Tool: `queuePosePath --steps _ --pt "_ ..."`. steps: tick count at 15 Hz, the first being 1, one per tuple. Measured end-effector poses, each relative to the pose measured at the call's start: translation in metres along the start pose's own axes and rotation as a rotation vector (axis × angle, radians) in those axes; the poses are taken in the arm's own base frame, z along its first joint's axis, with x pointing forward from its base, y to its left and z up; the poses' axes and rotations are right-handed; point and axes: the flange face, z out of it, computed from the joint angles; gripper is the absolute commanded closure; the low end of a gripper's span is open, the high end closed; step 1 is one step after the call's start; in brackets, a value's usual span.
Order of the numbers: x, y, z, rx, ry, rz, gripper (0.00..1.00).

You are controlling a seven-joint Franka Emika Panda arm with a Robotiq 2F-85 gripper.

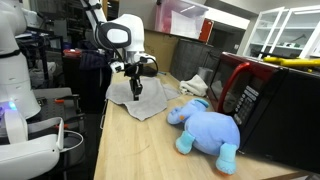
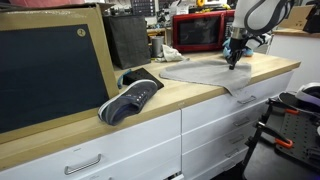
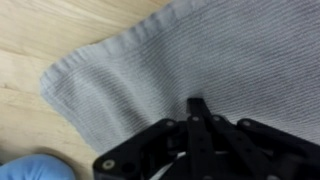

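Observation:
A grey knitted cloth (image 1: pixel 146 101) lies spread on the wooden counter (image 1: pixel 130 150). It also shows in the other exterior view (image 2: pixel 200 71), with one edge hanging over the counter front, and it fills the wrist view (image 3: pixel 150 70). My gripper (image 1: pixel 134 90) points straight down onto the cloth near its middle; it also shows in an exterior view (image 2: pixel 235 62). In the wrist view the two fingers (image 3: pixel 200 103) are pressed together with no gap, tips at the cloth surface. The cloth looks rippled beside the tips, with no fold showing between them.
A blue plush elephant (image 1: pixel 205 128) lies on the counter beside the cloth; its edge shows in the wrist view (image 3: pixel 30 165). A red-and-black microwave (image 1: pixel 262 95) stands behind it. A dark sneaker (image 2: pixel 130 98) and a framed black board (image 2: pixel 50 70) are farther along the counter.

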Motion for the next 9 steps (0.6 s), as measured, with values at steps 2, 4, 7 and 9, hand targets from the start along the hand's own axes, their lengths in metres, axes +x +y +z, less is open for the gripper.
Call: queuePosePath --steps 2,4,7,9 --pt "-0.006 0.003 -0.001 -0.015 -0.056 -0.015 1.0" --pt "-0.014 0.004 -0.002 -0.029 -0.129 -0.028 1.0" --pt "-0.025 0.001 -0.004 -0.038 -0.229 -0.034 1.0" --pt "-0.023 -0.004 -0.012 0.004 -0.242 -0.02 0.97"
